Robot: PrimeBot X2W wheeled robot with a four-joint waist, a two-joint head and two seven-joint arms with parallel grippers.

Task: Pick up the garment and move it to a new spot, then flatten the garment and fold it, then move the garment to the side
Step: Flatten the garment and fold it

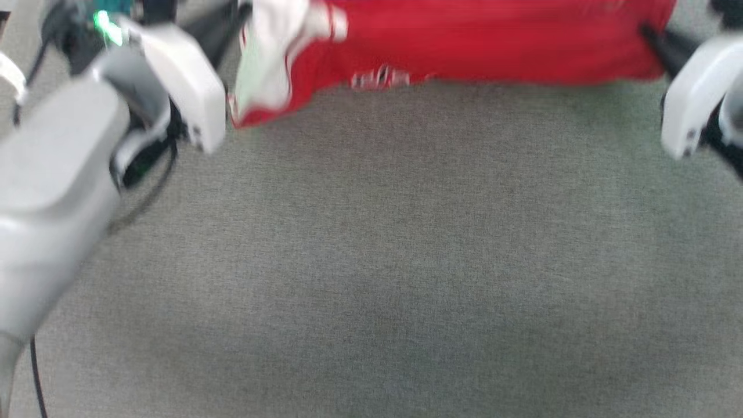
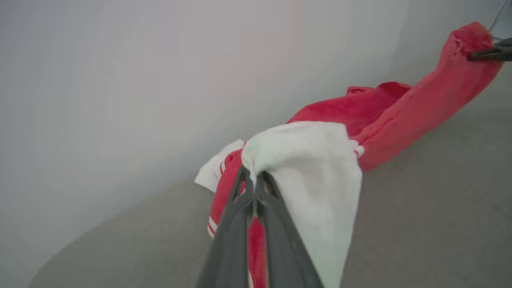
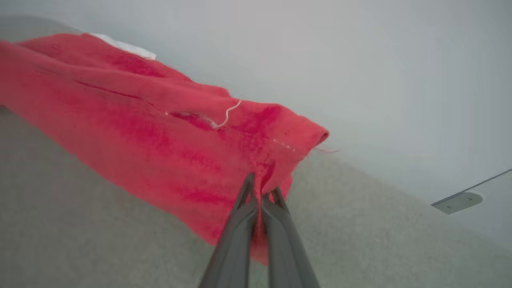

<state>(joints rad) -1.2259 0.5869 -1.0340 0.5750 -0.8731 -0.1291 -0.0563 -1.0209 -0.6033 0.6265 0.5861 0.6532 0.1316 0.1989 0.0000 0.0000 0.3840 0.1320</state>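
Observation:
The garment (image 1: 476,43), a red jersey with a white sleeve end, hangs stretched between my two grippers along the top of the head view, above the grey carpet. In the left wrist view my left gripper (image 2: 253,176) is shut on the garment (image 2: 304,160) at its white sleeve end, with red-white trim showing beside the fingers. The right wrist view has my right gripper (image 3: 262,186) shut on a red corner of the garment (image 3: 160,132). Blurred white lettering shows at the lower hem in the head view. The right gripper's dark fingers (image 2: 490,54) pinch the far end in the left wrist view.
Grey carpet (image 1: 383,261) spreads below the hanging cloth. A pale wall (image 2: 160,80) stands behind it. A small grey plate (image 3: 458,202) sits low on the wall at the right of the right wrist view. My pale left forearm (image 1: 52,191) crosses the lower left.

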